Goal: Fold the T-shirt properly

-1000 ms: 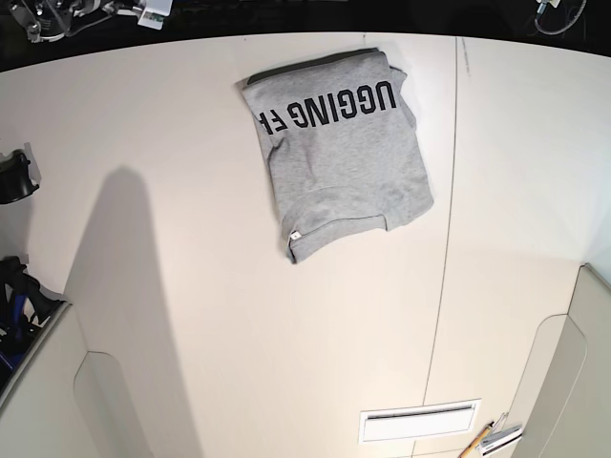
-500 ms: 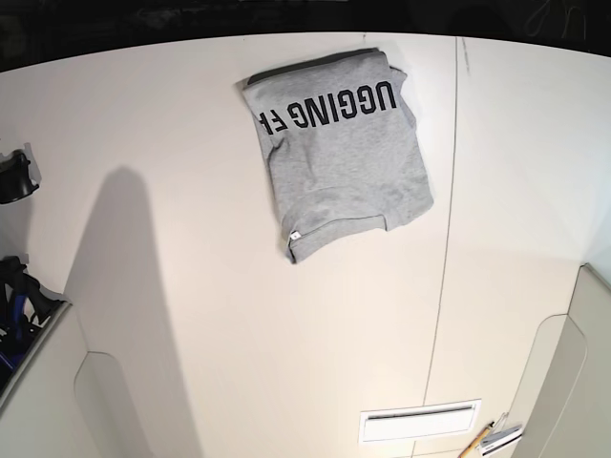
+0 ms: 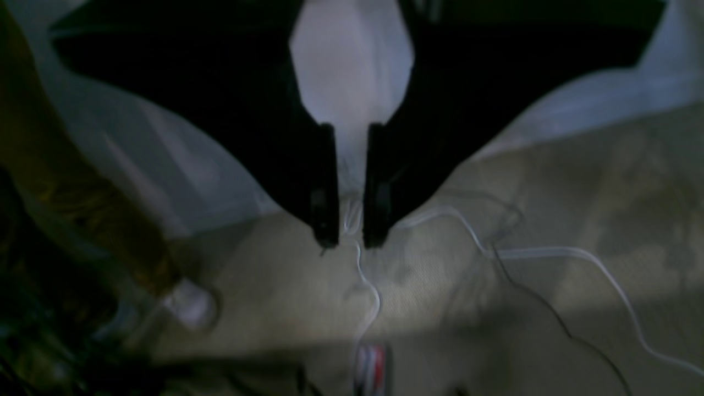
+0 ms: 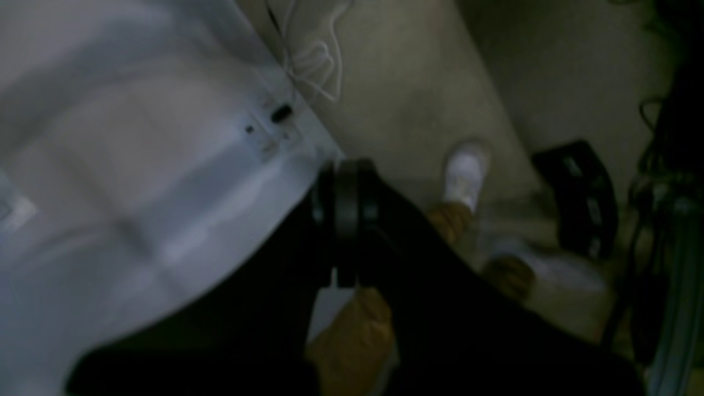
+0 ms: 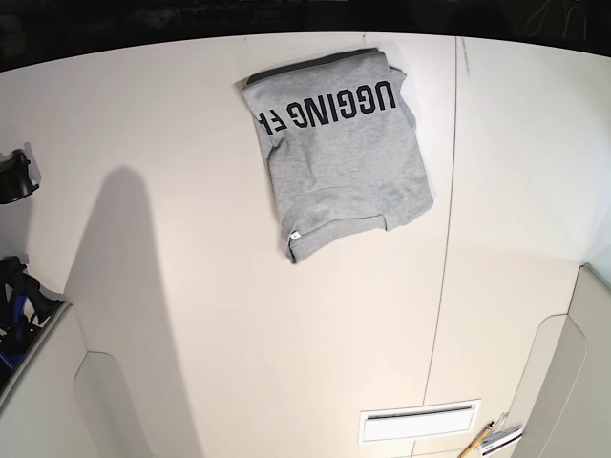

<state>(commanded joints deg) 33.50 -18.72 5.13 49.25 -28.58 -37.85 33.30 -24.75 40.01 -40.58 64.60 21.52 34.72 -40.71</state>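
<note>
The heather-grey T-shirt lies folded into a rough rectangle at the back middle of the white table, with black block lettering facing up along its far edge and a small white tag at its near left corner. Neither gripper shows in the base view. In the left wrist view my left gripper hangs past the table's edge over the floor, its jaws almost together and empty. In the right wrist view my right gripper is shut and empty beside the table's edge.
A white slotted vent and a pencil with a clip sit at the front right. Dark equipment stands at the left edge. A table seam runs front to back. A person's shoes and cables are on the floor.
Arm parts seen at the top corners of the base view a second ago have gone out of view. The T-shirt has not moved.
</note>
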